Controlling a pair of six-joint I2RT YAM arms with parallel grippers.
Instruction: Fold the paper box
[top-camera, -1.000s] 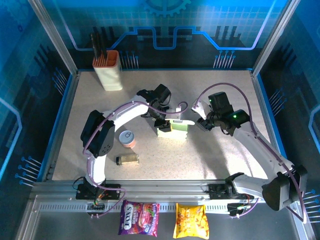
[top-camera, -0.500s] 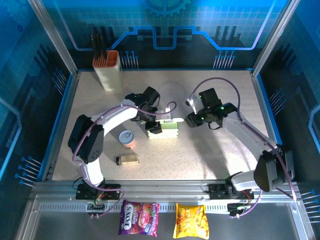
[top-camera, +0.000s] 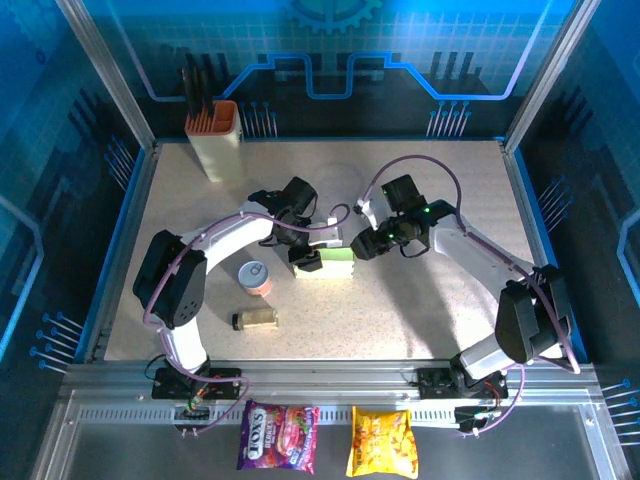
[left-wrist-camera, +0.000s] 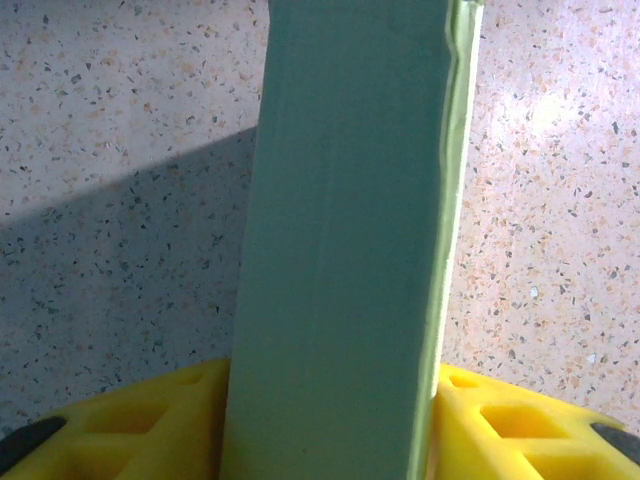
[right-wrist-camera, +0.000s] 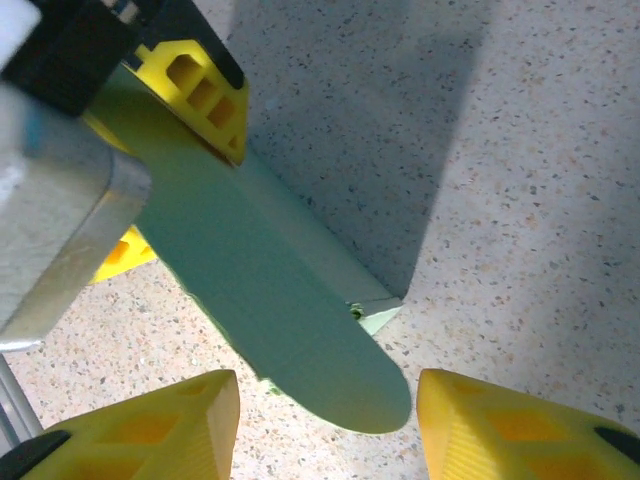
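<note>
Your left arm (top-camera: 235, 232) and right arm (top-camera: 480, 252) show white links, black joints, purple cables; right gripper (right-wrist-camera: 325, 405) fingers (right-wrist-camera: 170, 430) are yellow, hollow-celled.

I see a small pink can (top-camera: 258, 277) near the left gripper (top-camera: 308, 262), on its left side, with a little jar (top-camera: 256, 319) lying flat just beyond the can, towards the arm bases. A cream knife holder (top-camera: 216, 140) stands well apart, far-left of that gripper. A purple sweet bag (top-camera: 278, 437) and a yellow snack bag (top-camera: 382, 443) lie far from it, towards the arm bases.

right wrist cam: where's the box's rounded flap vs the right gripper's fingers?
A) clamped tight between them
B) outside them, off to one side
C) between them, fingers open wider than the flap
C: the paper box's rounded flap lies between the right gripper's yellow fingers, which stand wider apart than the flap.
</note>
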